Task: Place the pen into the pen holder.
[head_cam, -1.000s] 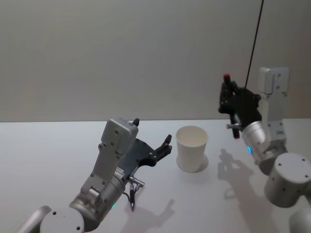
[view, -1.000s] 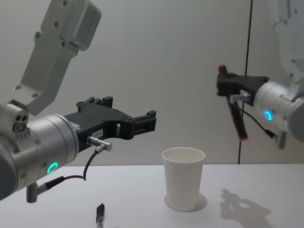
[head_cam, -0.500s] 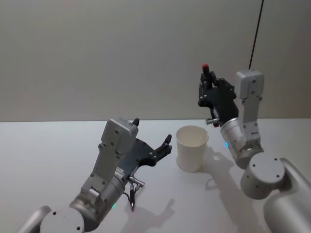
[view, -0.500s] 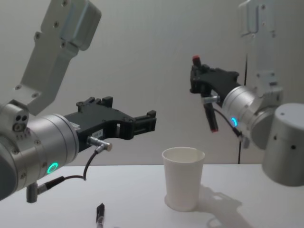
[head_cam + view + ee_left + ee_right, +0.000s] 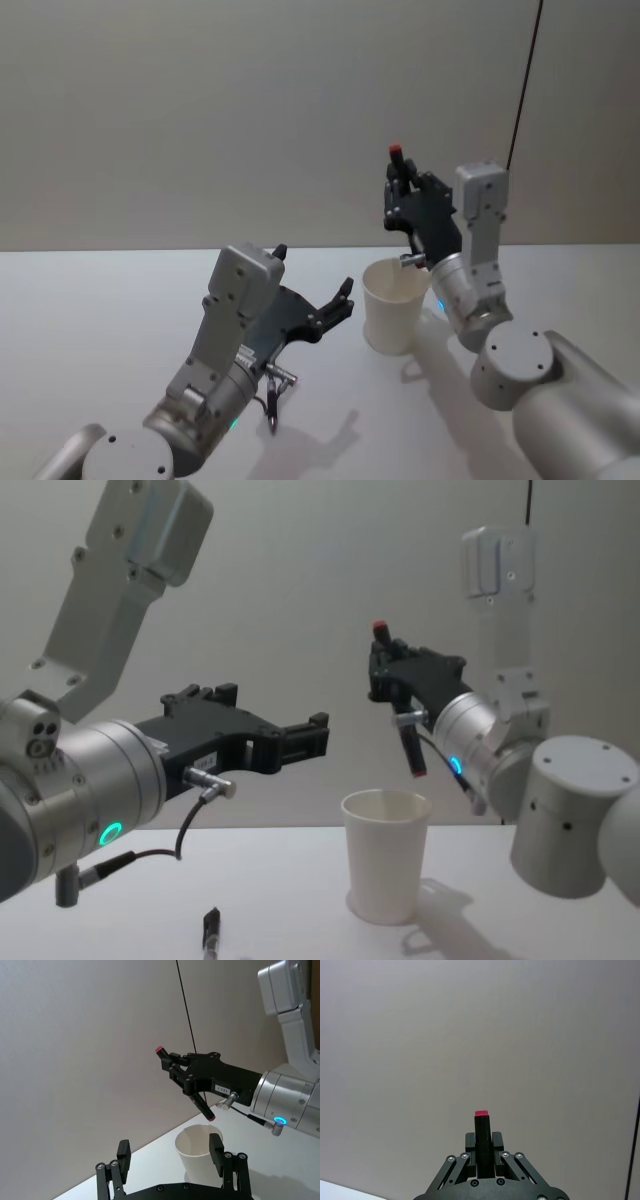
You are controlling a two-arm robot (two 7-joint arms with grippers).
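The right tool [image 5: 386,668] clamps the tilted pen [image 5: 411,746], its lower tip just above the cup [image 5: 385,870] mouth; the left tool [image 5: 306,737] is wide and idle.

The pen holder [image 5: 385,870] looks matt paper, the pen [image 5: 411,750] smooth black plastic.

plain white pen holder [image 5: 386,865], black pen [image 5: 412,752] with red ends, pale grey table [image 5: 280,900]

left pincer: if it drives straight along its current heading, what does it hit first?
Likely the cup: it sits ahead, framed by the open left pincer. Height is unclear, so it might pass over the rim.
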